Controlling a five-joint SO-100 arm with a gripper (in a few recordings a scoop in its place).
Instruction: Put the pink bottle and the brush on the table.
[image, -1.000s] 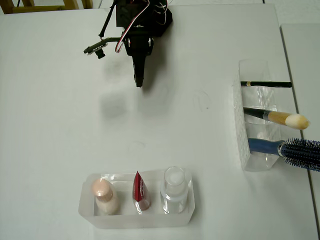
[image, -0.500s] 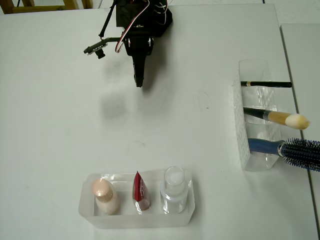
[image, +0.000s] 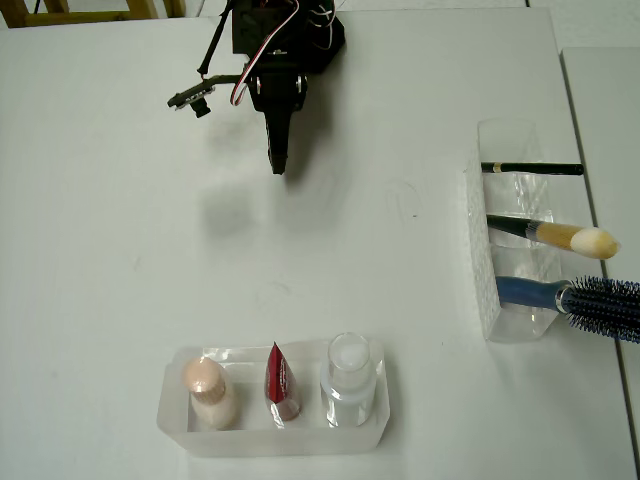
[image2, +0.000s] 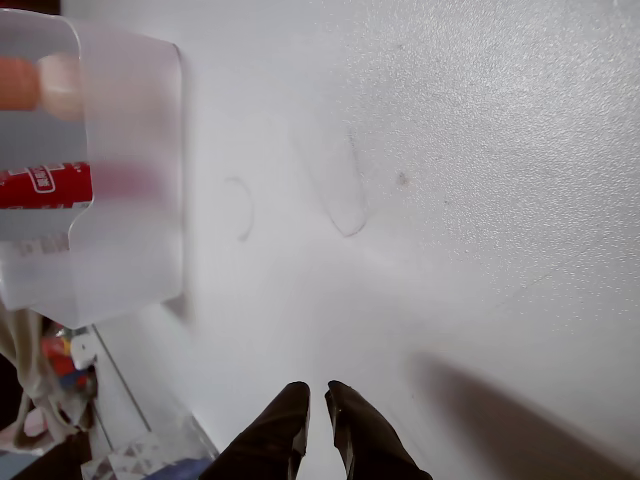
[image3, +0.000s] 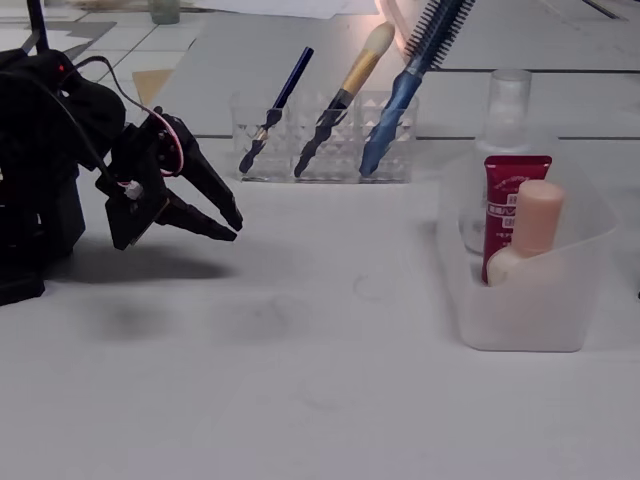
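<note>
Overhead view: black gripper (image: 278, 165), tapered to a point, hanging over the plain white table (image: 120, 280) with nothing between its fingers; from above the tips read as one narrow wedge. Well ahead of the tips, a frosted, round-cornered plastic tray (image: 176, 432) holds three items upright in a row: the pink bottle (image: 208, 391), cream body with rounded peach cap; a red tube (image: 281, 384); a clear bottle (image: 348, 377) with white cap. Far off to the picture's right of the gripper, a clear faceted holder (image: 484, 262) carries a thin black pencil (image: 532, 168), the brush (image: 555, 236) with dark handle, golden ferrule and fluffy cream tip, and a blue-handled hairbrush (image: 580, 299), its bristle head cut by the frame edge. Wrist view: the two dark fingers (image2: 282, 428) stand nearly together, a thin gap between the tips, holding nothing, above matte, faintly speckled tabletop; the tray sits at upper left, blurred, with a peach cap and a red tube plainly visible above its rim. Fixed view: the gripper (image3: 233, 225) shows its fingers slightly parted, off the table surface; the brush leans in the middle slot of the holder behind and beyond the gripper; the pink bottle stands in the tray well apart from the tips, partly covering the red tube.
</note>
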